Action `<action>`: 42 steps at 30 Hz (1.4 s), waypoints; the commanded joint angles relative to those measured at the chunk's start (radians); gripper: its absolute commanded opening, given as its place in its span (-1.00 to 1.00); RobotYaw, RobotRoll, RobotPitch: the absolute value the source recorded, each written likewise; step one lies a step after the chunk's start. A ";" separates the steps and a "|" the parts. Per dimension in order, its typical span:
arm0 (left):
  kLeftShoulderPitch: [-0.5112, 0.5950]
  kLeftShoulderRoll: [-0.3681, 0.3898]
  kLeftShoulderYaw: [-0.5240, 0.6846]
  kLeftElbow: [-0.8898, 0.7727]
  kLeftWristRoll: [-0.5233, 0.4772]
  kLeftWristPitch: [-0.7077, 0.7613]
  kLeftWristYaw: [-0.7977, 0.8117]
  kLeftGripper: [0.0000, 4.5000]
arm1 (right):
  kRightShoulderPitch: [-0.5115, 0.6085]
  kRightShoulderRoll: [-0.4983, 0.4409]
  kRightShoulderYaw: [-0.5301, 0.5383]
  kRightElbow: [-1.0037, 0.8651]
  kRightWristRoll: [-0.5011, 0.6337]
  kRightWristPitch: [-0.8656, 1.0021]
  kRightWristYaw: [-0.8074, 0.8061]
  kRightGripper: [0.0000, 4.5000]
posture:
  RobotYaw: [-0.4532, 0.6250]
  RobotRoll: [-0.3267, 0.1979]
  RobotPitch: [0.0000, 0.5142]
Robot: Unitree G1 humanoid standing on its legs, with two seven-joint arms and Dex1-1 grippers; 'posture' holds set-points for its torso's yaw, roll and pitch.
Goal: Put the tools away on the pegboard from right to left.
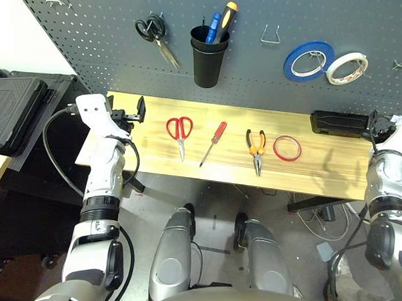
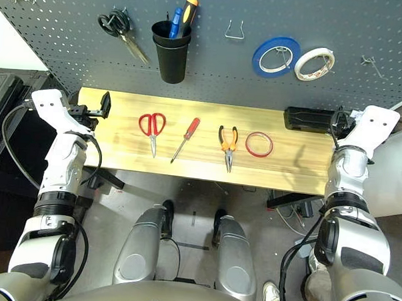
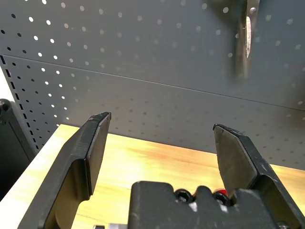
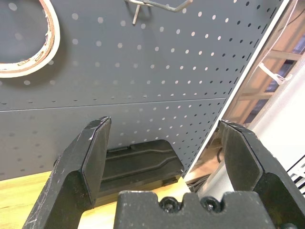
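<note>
Both end effectors spread apart, empty: left end effector [image 1: 131,112] over benchtop [image 1: 320,172] left edge, right end effector [image 2: 312,119] near right edge

On my counter [image 1: 333,173]: one red-handled scissors [image 1: 180,132], one red-handled screwdriver [image 1: 214,142], one orange-handled pliers [image 1: 256,148], one red tape ring [image 1: 287,148]. On the pegboard [image 1: 366,31]: two tape rolls, blue [image 1: 308,60] and white [image 1: 347,67]; one black-handled scissors [image 1: 154,35]; one black cup [image 1: 208,57].

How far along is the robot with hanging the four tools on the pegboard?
Nothing is done yet. The red tape ring, pliers, screwdriver and red scissors all lie on the bench. Nothing is in hand: the left gripper and right gripper are open and empty. All four remain for the pegboard, tape ring first.
</note>
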 commanded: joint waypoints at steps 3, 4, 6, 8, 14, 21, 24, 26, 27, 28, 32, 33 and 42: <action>0.006 -0.015 -0.014 0.029 0.004 -0.010 -0.003 0.99 | 0.020 -0.009 0.001 0.018 -0.011 -0.005 -0.011 1.00 | 0.15 0.25 -0.23; 0.006 -0.020 -0.018 0.022 0.000 0.001 -0.010 0.99 | 0.020 -0.014 0.015 0.014 -0.022 0.014 0.004 1.00 | 0.13 0.25 -0.20; 0.007 -0.021 -0.039 0.005 -0.004 0.029 -0.040 0.99 | 0.014 -0.027 0.060 -0.002 -0.046 0.073 0.081 1.00 | 0.11 0.25 -0.18; 0.011 -0.018 -0.067 -0.011 -0.002 0.056 -0.075 0.99 | 0.004 -0.047 0.105 -0.017 -0.066 0.138 0.168 1.00 | 0.09 0.25 -0.14; 0.059 -0.008 -0.153 -0.160 -0.015 0.214 -0.174 0.99 | -0.036 -0.138 0.245 -0.028 -0.163 0.259 0.393 1.00 | 0.08 0.25 -0.06; 0.086 0.060 -0.263 -0.321 -0.024 0.452 -0.328 0.99 | -0.160 -0.162 0.344 0.027 -0.213 0.416 0.663 1.00 | 0.01 0.25 0.08; 0.060 0.074 -0.293 -0.348 -0.025 0.566 -0.347 0.99 | -0.201 -0.152 0.413 0.060 -0.262 0.461 0.796 1.00 | 0.02 0.25 0.17; 0.054 0.077 -0.297 -0.373 -0.027 0.604 -0.352 0.99 | -0.221 -0.143 0.450 0.075 -0.291 0.472 0.838 1.00 | 0.02 0.25 0.21; 0.055 0.079 -0.297 -0.386 -0.029 0.621 -0.354 0.99 | -0.231 -0.137 0.461 0.084 -0.298 0.482 0.856 1.00 | 0.03 0.25 0.25; 0.060 0.081 -0.296 -0.401 -0.031 0.636 -0.356 0.99 | -0.236 -0.132 0.466 0.088 -0.301 0.490 0.869 1.00 | 0.03 0.25 0.28; 0.081 0.100 -0.306 -0.464 -0.028 0.688 -0.367 0.99 | -0.269 -0.086 0.524 0.125 -0.353 0.525 0.908 1.00 | 0.08 0.25 0.40; 0.087 0.104 -0.309 -0.480 -0.027 0.700 -0.369 0.99 | -0.271 -0.076 0.533 0.131 -0.362 0.532 0.914 1.00 | 0.09 0.25 0.41; 0.139 0.136 -0.292 -0.620 -0.043 0.796 -0.360 0.99 | -0.269 0.024 0.611 0.174 -0.452 0.559 0.874 1.00 | 0.23 0.25 0.56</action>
